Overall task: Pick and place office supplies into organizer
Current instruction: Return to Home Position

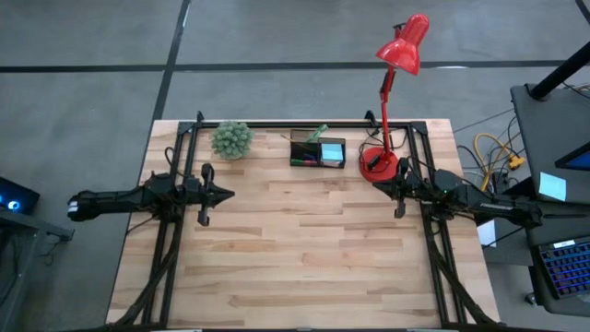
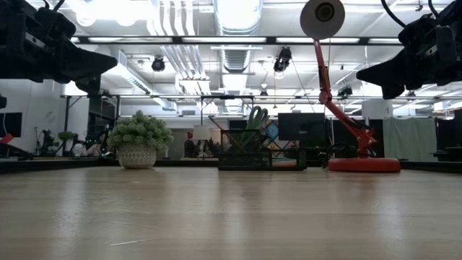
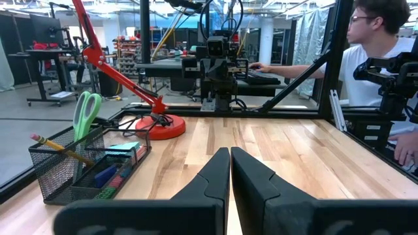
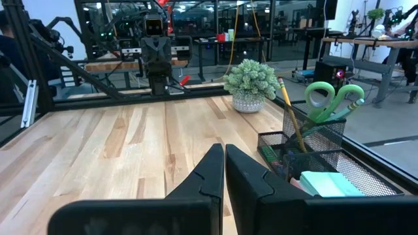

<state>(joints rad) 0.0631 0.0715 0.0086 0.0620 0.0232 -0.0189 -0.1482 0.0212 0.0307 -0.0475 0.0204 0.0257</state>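
The organizer (image 1: 318,150) stands by the far edge of the surface (image 1: 304,249), about midway, between a potted plant (image 1: 231,139) and a red lamp (image 1: 380,164). Scissors (image 4: 333,104) and pencil (image 4: 292,117) stand upright in its mesh cup, handles up for reach, and sticky notes (image 4: 330,185) lie flat in a lower compartment. No supplies show loose, so sorting looks finished. The left arm (image 1: 175,195) by the left edge and the right arm (image 1: 442,189) by the right edge hover clear — jaws clenched on nothing.

Black wire-mesh organizer (image 1: 317,150), upright at the far edge of my table (image 1: 304,249), about midway along it. It holds green-handled scissors (image 4: 332,109), handles up; a yellow pencil (image 4: 290,114), leaning, eraser end up; and light-blue sticky notes (image 4: 326,184), lying flat in a low compartment.
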